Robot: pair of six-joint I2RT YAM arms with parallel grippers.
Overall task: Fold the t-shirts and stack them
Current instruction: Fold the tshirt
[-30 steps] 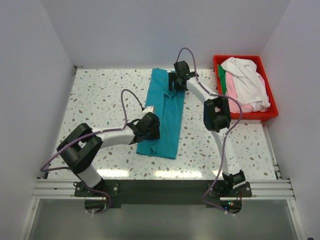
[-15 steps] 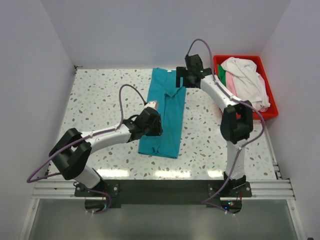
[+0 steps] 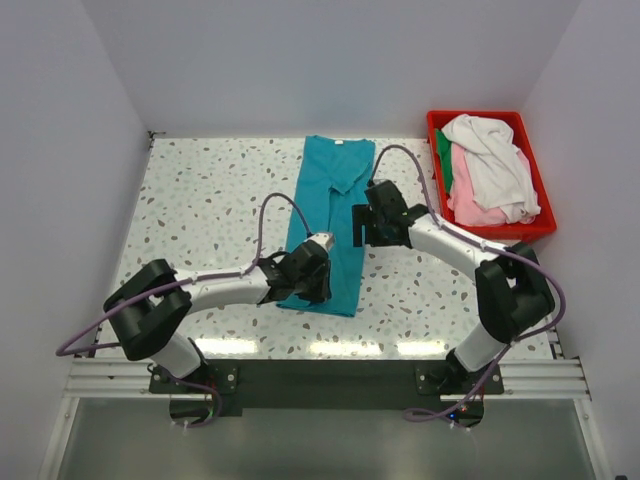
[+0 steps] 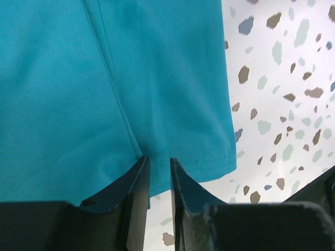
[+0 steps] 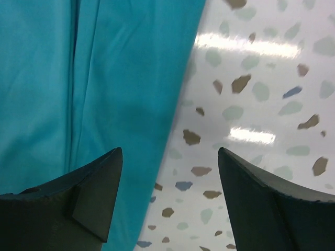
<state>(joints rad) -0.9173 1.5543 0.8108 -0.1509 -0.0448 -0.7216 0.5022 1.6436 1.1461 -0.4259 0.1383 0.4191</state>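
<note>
The teal t-shirt [image 3: 335, 215] lies folded lengthwise into a long strip down the middle of the table. It also shows in the left wrist view [image 4: 104, 78] and the right wrist view [image 5: 94, 78]. My left gripper [image 3: 315, 283] [image 4: 159, 159] hovers over the shirt's near hem; its jaws stand a narrow gap apart with nothing between them. My right gripper [image 3: 358, 226] [image 5: 170, 151] is wide open and empty over the shirt's right edge at mid-length, one finger above cloth and one above bare table. White [image 3: 490, 160], pink [image 3: 465, 198] and dark green [image 3: 443, 150] t-shirts lie in the bin.
The red plastic bin [image 3: 535, 232] stands at the far right of the speckled table [image 3: 200, 200]. White walls close in the left, back and right sides. The right arm's elbow reaches across in front of the bin.
My right gripper has left the collar end and come down the shirt's right edge to mid-length. My left gripper has moved a little nearer, toward the hem. The shirt lies flat.
</note>
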